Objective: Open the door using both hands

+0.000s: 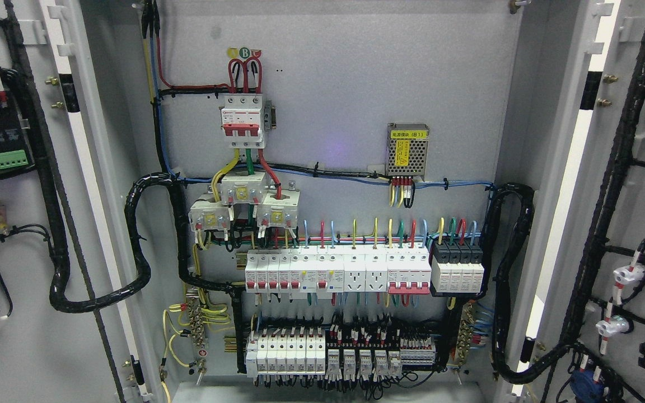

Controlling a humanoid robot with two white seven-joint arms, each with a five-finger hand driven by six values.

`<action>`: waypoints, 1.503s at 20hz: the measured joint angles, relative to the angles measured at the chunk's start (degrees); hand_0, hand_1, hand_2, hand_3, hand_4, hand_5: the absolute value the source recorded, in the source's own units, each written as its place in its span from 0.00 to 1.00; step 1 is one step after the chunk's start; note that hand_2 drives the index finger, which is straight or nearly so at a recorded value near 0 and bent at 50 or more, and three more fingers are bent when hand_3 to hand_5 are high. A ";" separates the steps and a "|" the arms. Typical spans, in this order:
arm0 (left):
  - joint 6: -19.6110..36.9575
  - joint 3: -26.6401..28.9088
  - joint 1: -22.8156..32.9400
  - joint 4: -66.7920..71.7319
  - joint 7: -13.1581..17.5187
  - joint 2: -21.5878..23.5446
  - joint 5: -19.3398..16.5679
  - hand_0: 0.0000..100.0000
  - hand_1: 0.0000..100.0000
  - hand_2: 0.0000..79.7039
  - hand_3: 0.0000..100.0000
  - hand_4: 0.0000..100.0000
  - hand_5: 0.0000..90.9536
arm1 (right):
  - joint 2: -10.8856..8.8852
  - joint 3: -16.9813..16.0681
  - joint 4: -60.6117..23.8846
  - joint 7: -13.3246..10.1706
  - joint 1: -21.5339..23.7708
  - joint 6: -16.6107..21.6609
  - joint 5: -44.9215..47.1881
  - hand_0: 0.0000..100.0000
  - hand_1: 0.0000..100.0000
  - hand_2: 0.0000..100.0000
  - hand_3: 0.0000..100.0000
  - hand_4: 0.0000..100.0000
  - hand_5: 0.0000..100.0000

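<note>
Both doors, left door and right door, stand swung wide, cut off by the frame edges; no robot hand shows, so its state cannot be told.

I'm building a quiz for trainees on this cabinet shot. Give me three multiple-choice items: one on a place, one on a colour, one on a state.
1. Where is the small perforated power supply mounted?
A. upper right of the back panel
B. bottom left
C. on the left door

2. What colour are the three loops of wire above the top breaker?
A. blue
B. red
C. white

3. How do the cabinet doors stand?
A. both shut
B. one open
C. both open

Answers: 1 A, it sits right of the breaker. 2 B, red arcs. 3 C, the left door and right door show their wired insides; no hand is visible.
</note>
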State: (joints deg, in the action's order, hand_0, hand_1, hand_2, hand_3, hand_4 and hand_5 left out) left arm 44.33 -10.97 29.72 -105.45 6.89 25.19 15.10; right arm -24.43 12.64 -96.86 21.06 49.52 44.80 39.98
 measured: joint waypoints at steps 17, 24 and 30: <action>0.00 0.86 8.64 35.94 -0.10 -3.91 -8.41 0.12 0.39 0.00 0.00 0.00 0.00 | 9.33 9.14 45.73 -0.35 -5.80 0.18 -1.86 0.12 0.39 0.00 0.00 0.00 0.00; 0.00 1.54 2.87 59.03 -0.23 -8.07 -11.48 0.12 0.39 0.00 0.00 0.00 0.00 | 14.48 10.10 64.17 -0.34 -15.82 -17.23 -8.25 0.12 0.39 0.00 0.00 0.00 0.00; -18.66 2.56 -5.09 75.45 -0.15 -12.71 -12.23 0.12 0.39 0.00 0.00 0.00 0.00 | 16.98 10.51 74.64 -1.07 -24.88 -32.20 -12.09 0.12 0.39 0.00 0.00 0.00 0.00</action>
State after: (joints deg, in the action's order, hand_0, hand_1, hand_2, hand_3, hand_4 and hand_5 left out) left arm 25.67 -8.41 24.63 -30.00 6.74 12.48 2.87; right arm -7.44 23.16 -22.22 19.99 24.65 12.59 27.90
